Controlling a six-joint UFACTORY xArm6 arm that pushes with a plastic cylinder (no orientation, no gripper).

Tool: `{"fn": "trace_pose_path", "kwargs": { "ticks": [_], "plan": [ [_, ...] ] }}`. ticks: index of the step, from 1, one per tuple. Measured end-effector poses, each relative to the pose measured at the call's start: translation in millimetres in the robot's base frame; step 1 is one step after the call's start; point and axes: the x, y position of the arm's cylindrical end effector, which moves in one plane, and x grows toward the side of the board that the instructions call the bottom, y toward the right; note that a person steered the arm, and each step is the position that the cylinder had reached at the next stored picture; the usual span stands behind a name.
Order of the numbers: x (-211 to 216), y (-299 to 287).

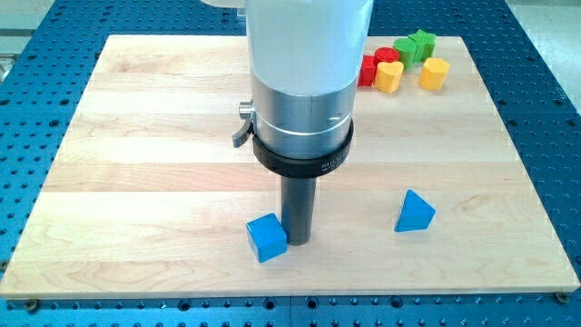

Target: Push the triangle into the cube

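Blue cube (266,238) and blue triangle (415,213) sit on pale striped wood board (136,136); two yellow blocks (389,76) (434,73), red ones (368,69) and two green ones (419,45) cluster; rod dark, my tip (298,241) included

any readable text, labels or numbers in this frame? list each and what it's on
Only one marking shows: small pale lettering on the black collar around the arm's silver housing, above the rod. It is too small and blurred to read.
Nothing is printed on the blue cube, the blue triangle, the red, yellow and green blocks at the view's top, or the wooden board.
My tip sits against the cube's right side.
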Motion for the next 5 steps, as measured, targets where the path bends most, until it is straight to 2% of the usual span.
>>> {"fn": "trace_pose_path", "kwargs": {
  "ticks": [2, 4, 5],
  "plan": [
    [53, 100],
    [52, 279],
    [44, 333]
  ]
}}
